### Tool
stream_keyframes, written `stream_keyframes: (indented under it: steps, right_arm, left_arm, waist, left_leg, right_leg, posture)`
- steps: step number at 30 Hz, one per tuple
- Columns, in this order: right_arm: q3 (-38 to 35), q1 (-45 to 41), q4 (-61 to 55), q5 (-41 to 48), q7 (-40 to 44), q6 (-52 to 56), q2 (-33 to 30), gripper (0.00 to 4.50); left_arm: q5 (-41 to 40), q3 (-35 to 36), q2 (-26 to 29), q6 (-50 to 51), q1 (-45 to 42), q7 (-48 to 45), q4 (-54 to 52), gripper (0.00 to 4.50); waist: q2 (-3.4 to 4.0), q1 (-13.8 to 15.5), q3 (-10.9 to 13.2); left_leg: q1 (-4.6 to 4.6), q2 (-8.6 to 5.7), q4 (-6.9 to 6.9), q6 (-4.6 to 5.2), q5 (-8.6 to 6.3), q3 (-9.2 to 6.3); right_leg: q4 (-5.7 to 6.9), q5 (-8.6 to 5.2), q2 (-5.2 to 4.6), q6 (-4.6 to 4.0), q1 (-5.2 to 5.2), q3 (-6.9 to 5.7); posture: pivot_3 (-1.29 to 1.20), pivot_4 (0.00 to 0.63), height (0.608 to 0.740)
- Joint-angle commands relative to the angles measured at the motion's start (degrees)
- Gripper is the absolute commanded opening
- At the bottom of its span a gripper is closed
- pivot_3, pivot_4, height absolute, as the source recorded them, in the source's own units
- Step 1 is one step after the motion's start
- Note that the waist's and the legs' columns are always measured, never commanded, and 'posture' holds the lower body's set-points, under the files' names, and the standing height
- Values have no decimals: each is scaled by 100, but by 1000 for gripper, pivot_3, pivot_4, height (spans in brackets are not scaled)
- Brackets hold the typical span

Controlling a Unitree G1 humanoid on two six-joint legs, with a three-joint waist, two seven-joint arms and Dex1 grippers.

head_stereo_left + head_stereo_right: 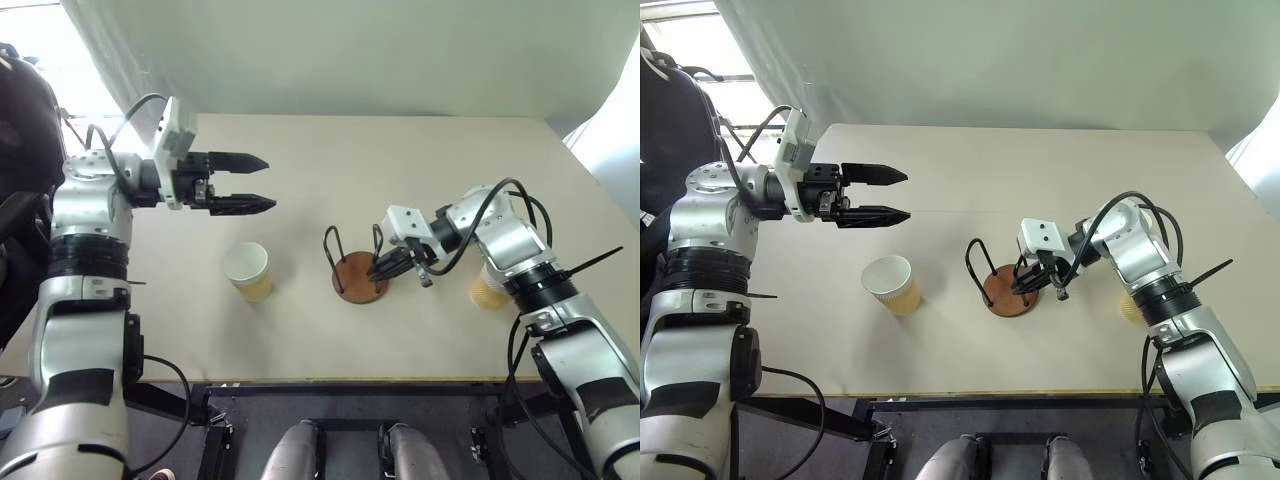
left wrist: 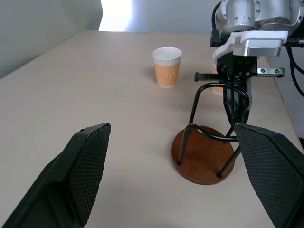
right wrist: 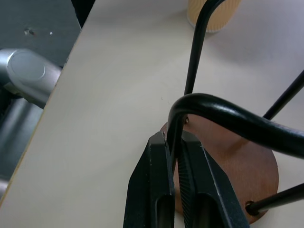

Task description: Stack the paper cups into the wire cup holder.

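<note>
The wire cup holder [image 1: 352, 285], a reddish-brown disc with black wire loops, stands mid-table. My right gripper [image 3: 173, 140] is shut on one of its upright wires, low near the base. One tan paper cup [image 1: 248, 270] stands upright to the holder's left. Another paper cup [image 1: 487, 291] stands to the right, partly behind my right arm, and is plain in the left wrist view [image 2: 167, 66]. My left gripper [image 1: 268, 183] hovers open and empty above the table, beyond the left cup, pointing right toward the holder [image 2: 204, 161].
The beige table [image 1: 400, 160] has wide bare room behind the holder. Its front edge [image 1: 330, 382] runs close below the cups. A grey backdrop hangs behind the table.
</note>
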Motion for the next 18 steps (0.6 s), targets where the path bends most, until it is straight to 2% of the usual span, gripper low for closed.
stream_keyframes:
  steps: [1, 18]
  right_arm:
    - [-18, -183, 62, -56, 65, -160, 48, 26]
    - [-11, -492, 773, -398, 230, -673, 82, 26]
  left_arm:
    - [-76, 101, 139, 56, -28, -28, -268, 4500]
    - [-78, 88, 158, 115, -49, -17, -320, 4500]
  waist:
    - [0, 0, 0]
    - [0, -2, 0]
  left_leg:
    - [1, 0, 0, 0, 0, 0]
    - [2, 1, -1, -17, -6, 0]
  right_leg:
    - [1, 0, 0, 0, 0, 0]
    - [0, 4, 0, -9, 0, 0]
  posture:
    - [0, 150, 740]
    - [0, 150, 740]
